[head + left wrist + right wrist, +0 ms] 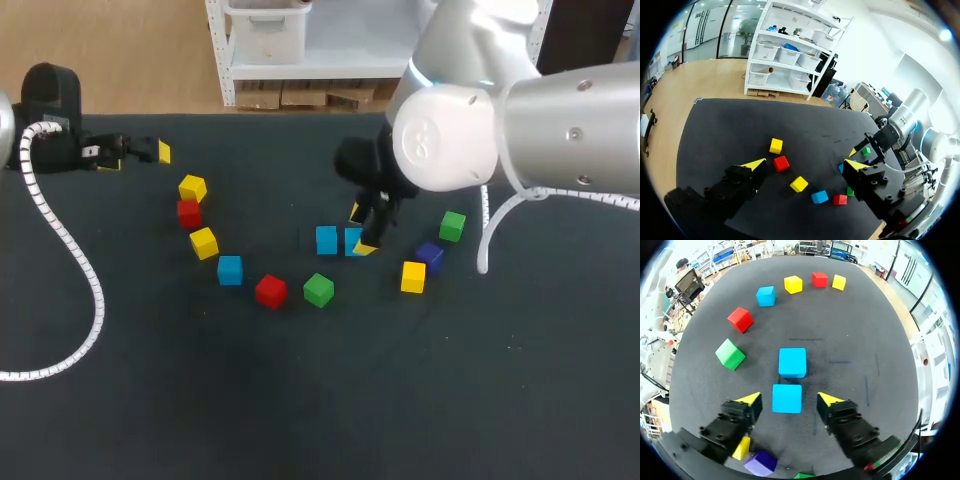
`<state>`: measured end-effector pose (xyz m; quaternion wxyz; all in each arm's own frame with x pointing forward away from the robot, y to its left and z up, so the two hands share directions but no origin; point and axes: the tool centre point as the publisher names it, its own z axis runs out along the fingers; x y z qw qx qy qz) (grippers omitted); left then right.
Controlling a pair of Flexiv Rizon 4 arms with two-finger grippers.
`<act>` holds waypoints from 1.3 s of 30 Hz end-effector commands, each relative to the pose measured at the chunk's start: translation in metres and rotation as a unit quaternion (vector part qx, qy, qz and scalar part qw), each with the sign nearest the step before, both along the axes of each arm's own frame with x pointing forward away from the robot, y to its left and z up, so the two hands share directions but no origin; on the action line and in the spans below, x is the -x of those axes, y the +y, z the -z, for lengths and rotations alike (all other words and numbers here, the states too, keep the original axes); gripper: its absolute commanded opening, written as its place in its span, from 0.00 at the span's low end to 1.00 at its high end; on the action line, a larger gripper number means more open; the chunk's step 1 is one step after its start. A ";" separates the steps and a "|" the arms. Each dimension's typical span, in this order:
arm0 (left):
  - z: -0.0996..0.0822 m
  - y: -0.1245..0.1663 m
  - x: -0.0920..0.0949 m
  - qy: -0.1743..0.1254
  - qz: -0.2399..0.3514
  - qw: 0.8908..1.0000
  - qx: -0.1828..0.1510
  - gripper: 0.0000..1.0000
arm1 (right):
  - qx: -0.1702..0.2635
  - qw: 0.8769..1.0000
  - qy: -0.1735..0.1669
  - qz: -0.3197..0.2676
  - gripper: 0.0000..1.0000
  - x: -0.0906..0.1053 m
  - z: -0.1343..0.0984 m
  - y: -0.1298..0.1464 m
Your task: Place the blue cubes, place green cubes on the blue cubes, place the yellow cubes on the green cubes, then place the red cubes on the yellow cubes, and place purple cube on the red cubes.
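Note:
Two blue cubes sit side by side mid-table: one (pixel 326 239) stands free, the other (pixel 351 240) lies between the fingers of my right gripper (pixel 361 230). In the right wrist view that gripper (pixel 790 399) is open, with a gap on each side of the blue cube (pixel 787 398), and the second blue cube (pixel 792 362) is just ahead. A third blue cube (pixel 230 270), green cubes (pixel 318 290) (pixel 452 225), yellow cubes (pixel 204 243) (pixel 413 276), red cubes (pixel 270 291) (pixel 188 212) and a purple cube (pixel 430 256) lie scattered around. My left gripper (pixel 137 158) stands open and empty at the far left.
Another yellow cube (pixel 192 188) lies near the left gripper's side of the arc of cubes. A white coiled cable (pixel 70 250) trails over the table's left part. The table's back edge (pixel 250 112) runs behind the cubes.

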<state>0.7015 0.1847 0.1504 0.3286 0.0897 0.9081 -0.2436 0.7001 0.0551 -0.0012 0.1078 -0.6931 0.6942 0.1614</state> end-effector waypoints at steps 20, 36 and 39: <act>0.000 0.000 0.000 0.000 0.000 1.000 0.000 1.00 | 0.000 1.000 -0.001 0.004 0.49 -0.007 0.003 -0.005; 0.000 0.000 0.000 0.000 0.000 1.000 0.000 1.00 | 0.001 1.000 -0.001 0.005 0.48 -0.006 0.002 -0.006; 0.000 0.000 0.000 0.000 0.000 1.000 0.000 1.00 | 0.001 1.000 0.000 0.005 0.48 -0.003 0.002 -0.005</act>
